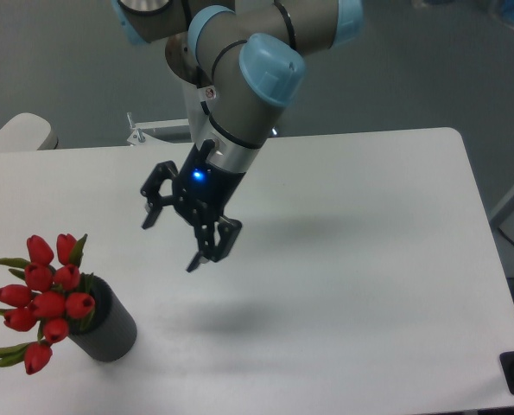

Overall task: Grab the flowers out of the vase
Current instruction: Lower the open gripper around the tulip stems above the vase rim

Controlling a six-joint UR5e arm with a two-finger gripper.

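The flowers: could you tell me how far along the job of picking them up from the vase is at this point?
Nothing is done yet: the flowers sit in the vase near the table's front left corner. In hand is the approach: the gripper hangs open and empty above the table, up and to the right of the bunch. Left: reaching the bunch, closing on it and lifting it out.

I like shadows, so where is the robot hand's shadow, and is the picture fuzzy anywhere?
In the camera view, a soft grey shadow lies on the table below the gripper; the flowers look slightly soft, and a blue light glows above the fingers.
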